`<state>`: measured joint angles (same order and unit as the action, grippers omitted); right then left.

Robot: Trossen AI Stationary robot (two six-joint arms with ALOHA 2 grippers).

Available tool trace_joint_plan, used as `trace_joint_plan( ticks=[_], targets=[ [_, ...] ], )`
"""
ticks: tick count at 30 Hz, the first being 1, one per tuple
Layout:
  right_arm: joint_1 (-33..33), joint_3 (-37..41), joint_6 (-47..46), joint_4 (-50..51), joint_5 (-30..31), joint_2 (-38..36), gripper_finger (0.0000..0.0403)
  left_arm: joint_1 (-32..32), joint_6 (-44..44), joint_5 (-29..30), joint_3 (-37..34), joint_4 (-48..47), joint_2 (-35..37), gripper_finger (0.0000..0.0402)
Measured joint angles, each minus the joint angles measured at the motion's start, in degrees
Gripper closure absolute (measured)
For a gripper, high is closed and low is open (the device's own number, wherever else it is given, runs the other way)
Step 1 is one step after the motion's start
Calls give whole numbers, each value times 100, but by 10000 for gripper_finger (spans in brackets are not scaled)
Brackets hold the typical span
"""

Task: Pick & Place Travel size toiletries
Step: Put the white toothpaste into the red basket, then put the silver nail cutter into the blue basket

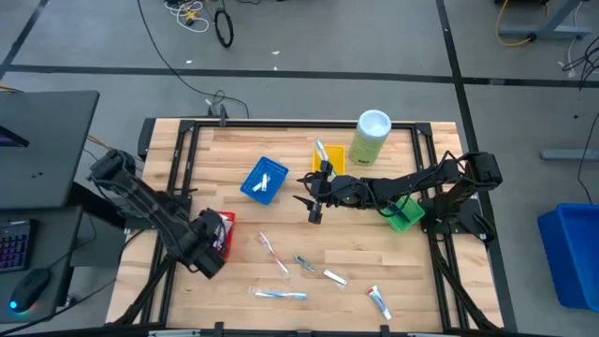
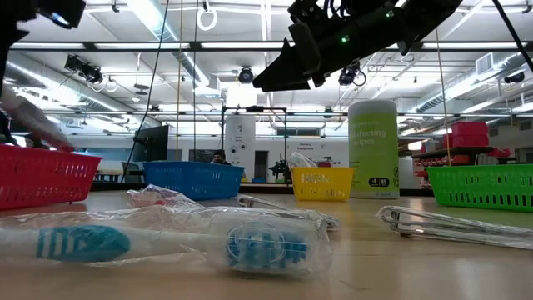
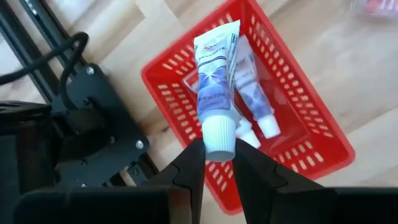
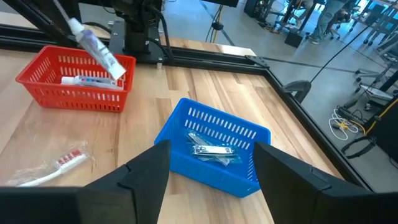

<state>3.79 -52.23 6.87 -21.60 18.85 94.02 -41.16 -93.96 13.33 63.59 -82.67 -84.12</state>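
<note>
My left gripper (image 3: 219, 155) is at the table's left, above the red tray (image 1: 225, 225), shut on a white mini tube with blue marks (image 3: 216, 74). Other tubes (image 3: 255, 93) lie in that tray. My right gripper (image 4: 211, 163) stands open above the table's middle, just past the blue tray (image 4: 214, 146), which has wrapped items in it; nothing is between its fingers. Loose toiletries lie on the table's near half: a wrapped toothbrush (image 1: 273, 251), another toothbrush (image 1: 281, 295), a tube (image 1: 378, 300) and small packets (image 1: 318, 270). My left gripper pinches the tube by its white ribbed cap end (image 3: 219, 134) between its two fingers. The fingers come from above, pointing steeply down. The tube hangs tilted below them, its flat end (image 4: 118, 70) lowest, clear of the red tray's rim.
A yellow tray (image 1: 328, 154) and a tall pale-green canister with a white lid (image 1: 372, 136) stand at the far middle. A green tray (image 1: 405, 215) sits under my right arm. Black frame rails (image 1: 178, 159) run along the table's edges.
</note>
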Motion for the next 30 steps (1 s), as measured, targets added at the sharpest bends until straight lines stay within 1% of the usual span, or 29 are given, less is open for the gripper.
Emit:
trace_joint_plan(
  ticks=[4,6,9,14,17,20,24,26,30],
  targets=[
    [0,0,20,-1,-1,0,165,49,332,-557,0,1,-323,317],
    [-2,0,67,-3,0,0,162,54,337,-687,-2,11,-438,314],
    [-2,0,136,-6,-2,0,155,82,460,-676,-4,14,-526,301],
    [0,0,158,-46,-4,2,146,153,510,-546,-4,161,-514,264],
    [-2,0,216,-49,-6,2,144,153,954,-427,-4,133,-514,244],
    [-2,0,247,-49,-219,2,146,190,1356,36,8,109,-514,235],
    [-2,2,258,-109,-641,2,154,216,1709,1139,204,109,-363,234],
    [-2,2,260,-123,-834,2,158,223,2043,1661,357,152,-269,236],
    [-2,2,259,-192,-1000,2,162,227,2762,2562,586,491,45,238]
  ],
)
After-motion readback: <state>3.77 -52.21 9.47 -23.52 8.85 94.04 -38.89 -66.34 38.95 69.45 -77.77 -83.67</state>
